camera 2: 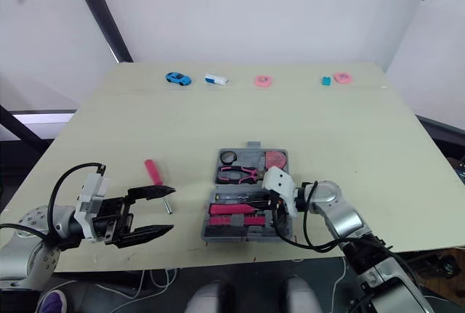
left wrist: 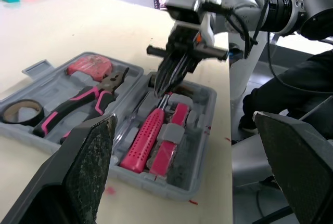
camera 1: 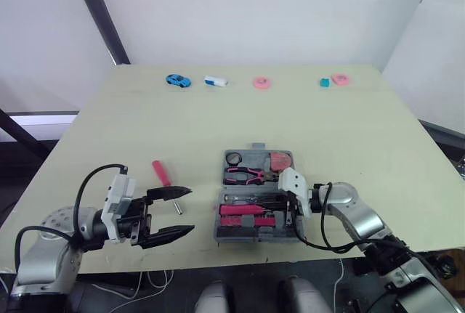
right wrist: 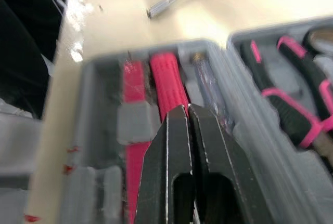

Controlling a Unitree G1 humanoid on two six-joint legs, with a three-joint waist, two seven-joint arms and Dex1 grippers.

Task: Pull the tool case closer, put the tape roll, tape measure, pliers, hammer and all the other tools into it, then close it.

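One open tool case point(camera 1: 254, 238) sits near the counter's point(camera 1: 327, 131) front edge, with pliers point(camera 1: 245, 175) and tape roll point(camera 1: 234, 158) inside. The right hand point(right wrist: 188, 108), fingers pressed together, reaches into its near half. The left hand point(camera 1: 189, 211) gapes wide near a red screwdriver point(camera 1: 163, 175).

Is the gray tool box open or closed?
Open. The tool case lies spread flat, and the pliers and tape roll inside show.

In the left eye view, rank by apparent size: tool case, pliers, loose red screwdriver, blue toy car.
1. tool case
2. pliers and red screwdriver look alike, unranked
3. blue toy car, though farthest away
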